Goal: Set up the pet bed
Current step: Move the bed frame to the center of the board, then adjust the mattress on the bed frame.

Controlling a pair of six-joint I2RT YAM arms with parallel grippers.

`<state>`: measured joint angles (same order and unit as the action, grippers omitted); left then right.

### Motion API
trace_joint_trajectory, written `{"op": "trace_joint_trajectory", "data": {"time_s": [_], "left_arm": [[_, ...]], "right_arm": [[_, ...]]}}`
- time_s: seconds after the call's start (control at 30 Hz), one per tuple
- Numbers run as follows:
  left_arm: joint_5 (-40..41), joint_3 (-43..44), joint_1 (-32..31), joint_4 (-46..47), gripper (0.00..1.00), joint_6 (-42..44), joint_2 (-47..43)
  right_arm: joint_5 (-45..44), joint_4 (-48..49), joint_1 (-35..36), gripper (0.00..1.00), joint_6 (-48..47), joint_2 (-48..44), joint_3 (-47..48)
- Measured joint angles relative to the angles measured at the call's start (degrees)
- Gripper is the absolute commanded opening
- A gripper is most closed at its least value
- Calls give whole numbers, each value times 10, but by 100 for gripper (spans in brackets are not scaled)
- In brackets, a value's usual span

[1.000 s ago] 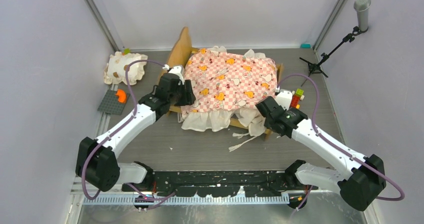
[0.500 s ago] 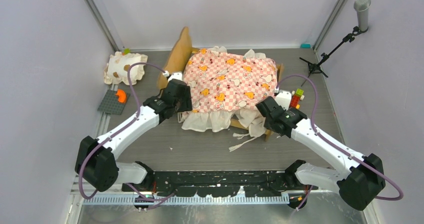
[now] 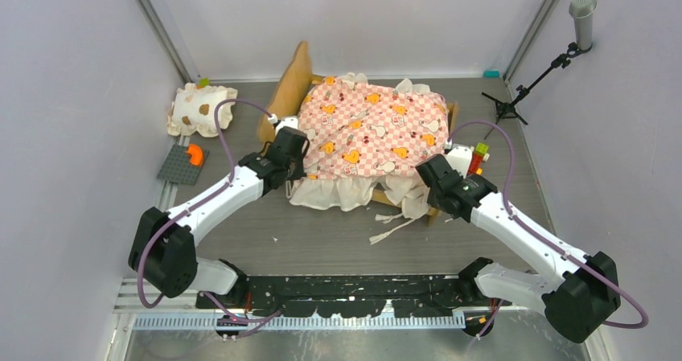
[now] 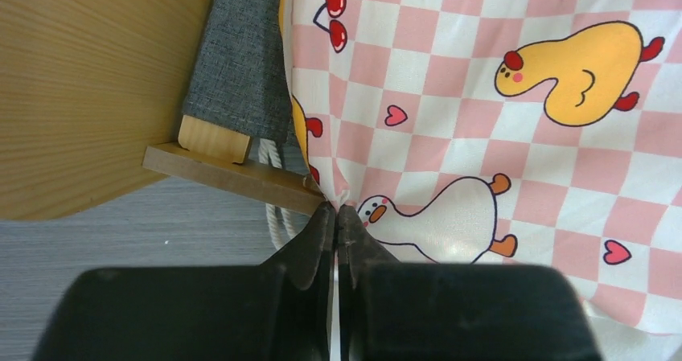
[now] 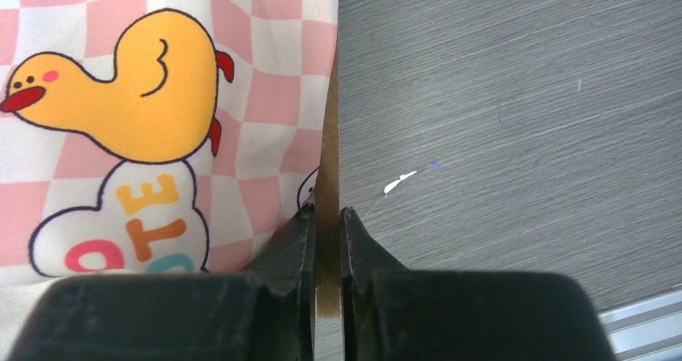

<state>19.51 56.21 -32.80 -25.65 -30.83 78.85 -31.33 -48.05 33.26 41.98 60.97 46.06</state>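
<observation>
The light-wood pet bed (image 3: pixel 288 84) with wavy headboard stands in the middle of the grey tabletop (image 3: pixel 322 236). Its soft pink checkered mattress (image 3: pixel 374 128) is on, but the cream ruffle (image 3: pixel 334 194) hangs crumpled and the spotted pillow (image 3: pixel 197 108) lies apart. The left gripper (image 4: pixel 336 208) pinches the mattress edge, the right gripper (image 5: pixel 327 212) clamps the thin wooden rail (image 5: pixel 328 168)

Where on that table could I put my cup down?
Best spot: the bare grey strip of table between the pet bed and the arms' bases. There is a smaller patch right of the bed, toward the tripod. The far-left corner is crowded with a pillow and a grey plate; toy blocks hug the bed's right side.
</observation>
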Motion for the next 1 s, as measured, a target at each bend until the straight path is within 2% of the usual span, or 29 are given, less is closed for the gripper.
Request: {"op": "trace_joint_trajectory", "data": {"time_s": [0.17, 0.43, 0.73, 0.77, 0.9, 1.0], "left_arm": [[7, 0, -1, -2, 0, 13, -8], [74, 23, -1, -7, 0, 73, -21], [149, 103, 4, -1, 0, 138, 55], [154, 104, 5, 0, 5, 143, 62], [168, 104, 7, -3, 43, 153, 81], [169, 105, 8, -13, 57, 151, 82]], "right_arm": [[11, 19, -18, 1, -31, -11, -7], [28, 43, -28, 1, -59, -22, -26], [34, 48, -30, 1, -61, -35, -30], [34, 48, -30, 1, -61, -35, -30], [34, 48, -30, 1, -61, -35, -30], [34, 48, -30, 1, -61, -35, -30]]}}
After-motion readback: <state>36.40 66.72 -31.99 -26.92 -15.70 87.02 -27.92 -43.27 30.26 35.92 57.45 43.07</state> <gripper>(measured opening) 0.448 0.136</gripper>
